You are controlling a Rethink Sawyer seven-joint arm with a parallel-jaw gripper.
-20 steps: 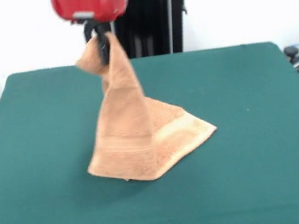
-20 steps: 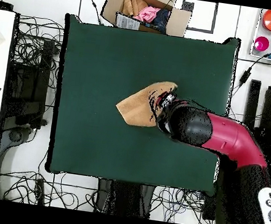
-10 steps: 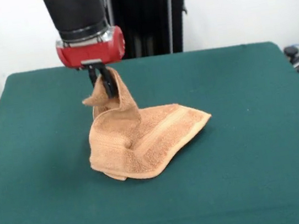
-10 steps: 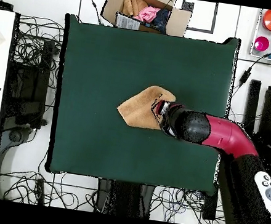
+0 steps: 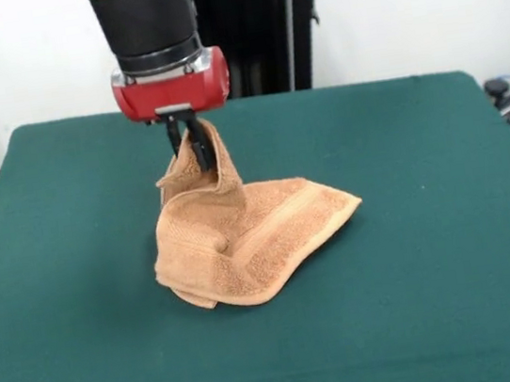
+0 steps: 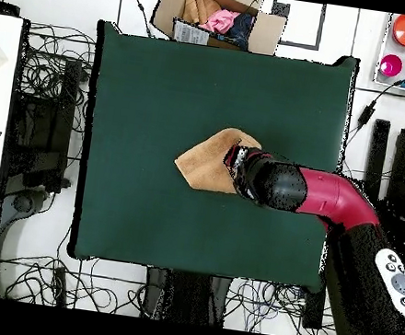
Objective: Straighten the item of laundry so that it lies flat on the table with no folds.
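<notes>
Gripper (image 5: 187, 142) has dropped lower since a second ago, fingers pinched on the towel (image 5: 252, 239) corner; towel slumps into a folded heap mid table (image 5: 437, 270), below the gripper; far from flat.

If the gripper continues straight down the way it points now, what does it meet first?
Most likely the towel itself: the gripper is shut on a raised corner, with the bunched cloth below it, then the table.
</notes>
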